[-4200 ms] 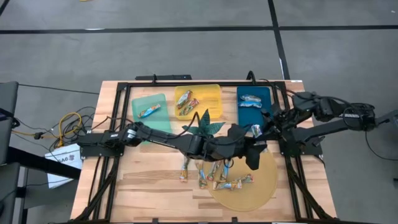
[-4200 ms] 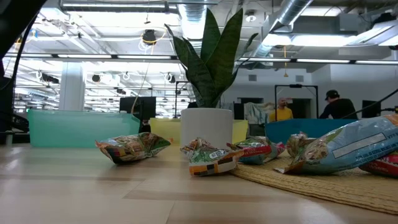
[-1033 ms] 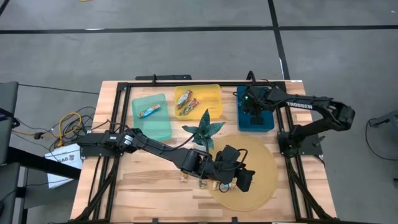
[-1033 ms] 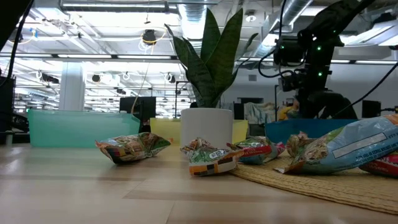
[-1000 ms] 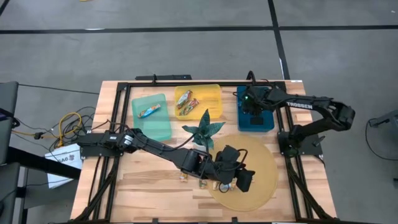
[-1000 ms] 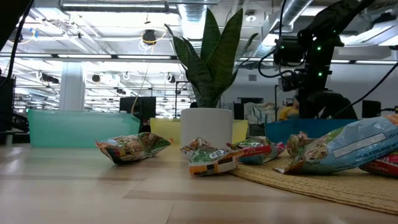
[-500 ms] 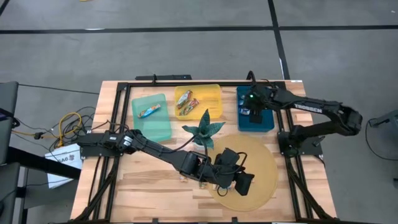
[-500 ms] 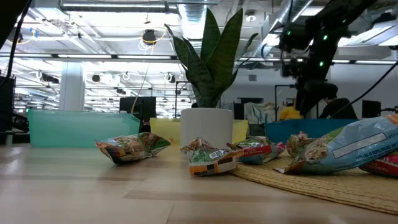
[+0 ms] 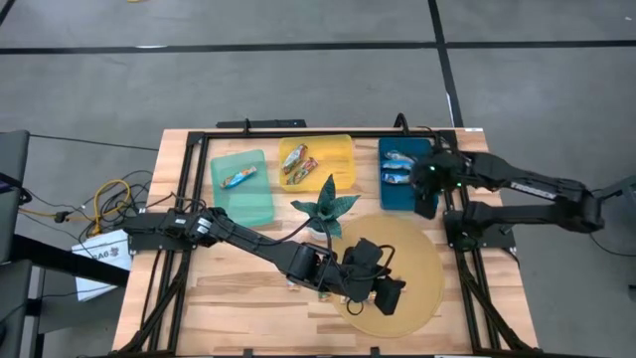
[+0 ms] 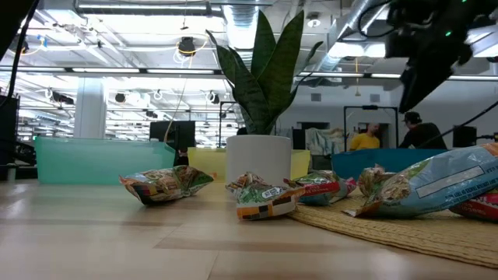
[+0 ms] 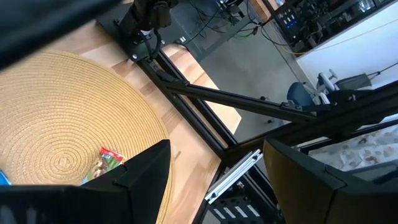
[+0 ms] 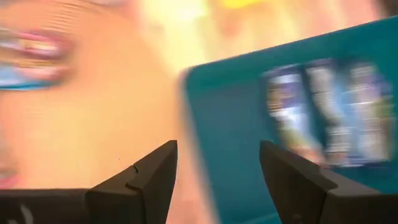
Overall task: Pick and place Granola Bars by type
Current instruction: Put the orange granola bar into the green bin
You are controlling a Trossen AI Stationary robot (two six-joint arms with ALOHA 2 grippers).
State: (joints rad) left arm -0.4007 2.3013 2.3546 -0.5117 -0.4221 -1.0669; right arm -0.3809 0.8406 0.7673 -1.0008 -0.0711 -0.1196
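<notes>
Several granola bars in multicoloured wrappers [image 10: 165,185] lie loose on the wood at the table's middle. A blue one [image 10: 443,183] lies on the round woven mat [image 9: 417,259]. My left gripper [image 9: 391,295] hovers open over the mat's near part; a red-and-green bar [image 11: 107,160] lies on the mat beside its fingers [image 11: 216,149]. Blue bars [image 9: 399,166] lie in the blue tray [image 9: 407,194] at the far right. My right gripper [image 9: 427,204] stands open above that tray's near edge, nothing between its fingers [image 12: 217,146]. The right wrist view is blurred.
A potted plant [image 9: 326,207] stands mid-table, behind the loose bars. A green tray [image 9: 243,194] at the far left holds one bar [image 9: 238,177]; a yellow tray [image 9: 333,154] beside it holds a few [image 9: 298,164]. Black frame rails [image 9: 467,288] border the table. People [image 10: 362,140] stand in the room behind.
My right gripper has risen from over the blue tray and drawn back toward the table's right and near edges, tipping and turning as it went. The blue bars in the tray, covered by it before, now show.
</notes>
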